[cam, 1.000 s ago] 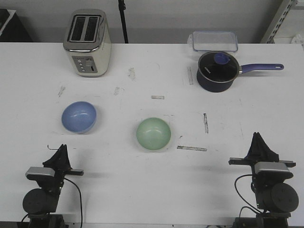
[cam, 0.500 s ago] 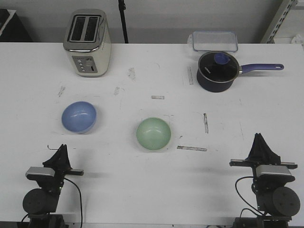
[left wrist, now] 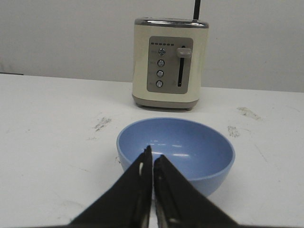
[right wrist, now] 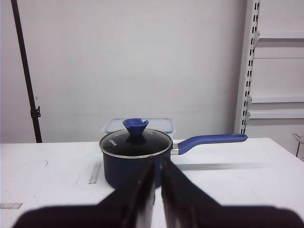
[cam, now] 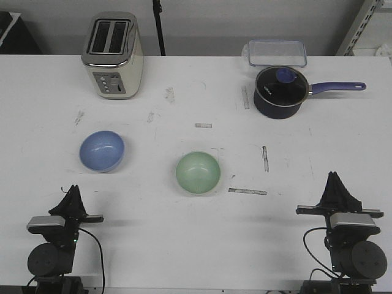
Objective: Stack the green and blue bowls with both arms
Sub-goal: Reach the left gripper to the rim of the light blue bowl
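The light blue bowl (cam: 101, 150) sits upright on the left of the white table; the left wrist view shows the same blue bowl (left wrist: 190, 152) just beyond the fingertips. The mint green bowl (cam: 198, 173) rests near the table's middle, apart from the blue one. My left gripper (cam: 71, 191) is low at the near left edge, shut and empty, its tips (left wrist: 153, 156) short of the blue bowl. At the near right edge my right gripper (cam: 334, 179) is shut with nothing held, and its tips (right wrist: 157, 162) point toward the saucepan. The green bowl is in neither wrist view.
A cream toaster (cam: 113, 54) stands at the back left. A dark blue lidded saucepan (cam: 280, 90) with a long handle sits at the back right, a clear container (cam: 277, 52) behind it. Tape strips (cam: 247, 191) lie on the tabletop near the green bowl.
My left gripper has shifted slightly left and its tips are no nearer the blue bowl. The right gripper has barely moved. Both bowls are where they were.
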Available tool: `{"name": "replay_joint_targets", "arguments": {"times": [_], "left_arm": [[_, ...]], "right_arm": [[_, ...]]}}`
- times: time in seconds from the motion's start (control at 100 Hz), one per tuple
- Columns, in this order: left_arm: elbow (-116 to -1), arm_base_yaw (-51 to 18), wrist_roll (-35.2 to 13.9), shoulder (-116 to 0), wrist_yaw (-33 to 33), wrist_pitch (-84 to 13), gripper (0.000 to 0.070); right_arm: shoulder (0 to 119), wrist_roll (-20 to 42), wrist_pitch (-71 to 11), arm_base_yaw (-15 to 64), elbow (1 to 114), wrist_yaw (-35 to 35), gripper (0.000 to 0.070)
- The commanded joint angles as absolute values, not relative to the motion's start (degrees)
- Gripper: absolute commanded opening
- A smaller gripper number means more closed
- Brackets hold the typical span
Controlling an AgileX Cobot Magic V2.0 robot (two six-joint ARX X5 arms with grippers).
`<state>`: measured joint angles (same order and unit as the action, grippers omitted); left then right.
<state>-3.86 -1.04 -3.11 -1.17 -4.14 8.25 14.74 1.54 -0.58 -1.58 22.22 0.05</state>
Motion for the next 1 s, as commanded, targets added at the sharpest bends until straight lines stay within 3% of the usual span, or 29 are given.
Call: {"name": "replay_joint_targets", "arguments": {"times": [0.0,0.26,0.55,0.75,0.99], "left_arm": [[-7.1,-1.0,-3.6,-2.3,-4.1,9.3,0.0001],[-17.8,-1.0,-3.3,-15.2,-3.6,9.0,0.0001],[-35.2,-1.1,1.0,-38.5,0.1,6.2,0.0001],[-47.5,-1.1,0.9,-54.2,0.1,-1.1,0.0001],[-61.8,-0.6,0.4,-69.9,0.0,-17.2,0.0001]], "right_arm": [[14.6,2.1,0.0,-1.6,22.3,0.0,0.0014],[14.6,2.1,0.0,-1.6,22.3,0.0,0.0014],[14.6,2.1,0.0,-1.6,22.3,0.0,0.0014],[14.6,2.1,0.0,-1.6,22.3,0.0,0.0014],[14.6,2.1,0.0,-1.6,22.3,0.0,0.0014]]}}
